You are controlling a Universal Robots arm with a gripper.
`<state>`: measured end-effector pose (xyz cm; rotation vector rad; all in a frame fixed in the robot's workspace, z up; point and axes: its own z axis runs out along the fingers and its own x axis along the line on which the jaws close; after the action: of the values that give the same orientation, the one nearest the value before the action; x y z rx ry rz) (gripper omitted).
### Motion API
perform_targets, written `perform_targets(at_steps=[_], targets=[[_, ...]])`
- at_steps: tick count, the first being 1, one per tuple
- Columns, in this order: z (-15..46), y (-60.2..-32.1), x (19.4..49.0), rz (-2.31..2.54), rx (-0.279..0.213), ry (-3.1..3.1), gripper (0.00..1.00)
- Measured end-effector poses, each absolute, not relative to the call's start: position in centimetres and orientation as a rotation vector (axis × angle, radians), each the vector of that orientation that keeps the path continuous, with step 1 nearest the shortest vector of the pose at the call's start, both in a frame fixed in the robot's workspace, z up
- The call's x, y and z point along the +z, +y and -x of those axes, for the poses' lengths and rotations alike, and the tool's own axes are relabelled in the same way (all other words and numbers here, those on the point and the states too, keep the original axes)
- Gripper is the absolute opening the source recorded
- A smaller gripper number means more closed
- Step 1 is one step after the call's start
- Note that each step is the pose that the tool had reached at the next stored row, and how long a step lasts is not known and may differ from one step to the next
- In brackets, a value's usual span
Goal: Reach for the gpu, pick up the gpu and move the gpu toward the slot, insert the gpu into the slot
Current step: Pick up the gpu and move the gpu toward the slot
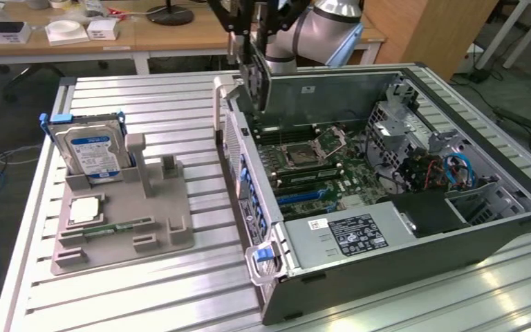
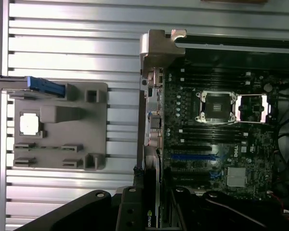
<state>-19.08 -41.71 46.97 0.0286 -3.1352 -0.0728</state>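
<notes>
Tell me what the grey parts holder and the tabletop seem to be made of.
Grey parts holder: probably plastic, matte, uniformly grey with blocky moulded shapes. Tabletop: likely aluminium, ribbed slats with a bright brushed sheen.

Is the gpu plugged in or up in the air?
Up in the air. The gripper holds the gpu on edge above the motherboard; the blue slot is empty.

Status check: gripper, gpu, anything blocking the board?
Gripper shut on gpu. Gpu hanging on edge above open case, not seated. No obstruction seen over motherboard.
</notes>
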Motion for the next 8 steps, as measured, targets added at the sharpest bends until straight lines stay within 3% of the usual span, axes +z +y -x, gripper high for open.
perform_targets(at_steps=[8], targets=[[15.4,-41.7,47.0,-0.029,-0.073,-3.135,0.26]])
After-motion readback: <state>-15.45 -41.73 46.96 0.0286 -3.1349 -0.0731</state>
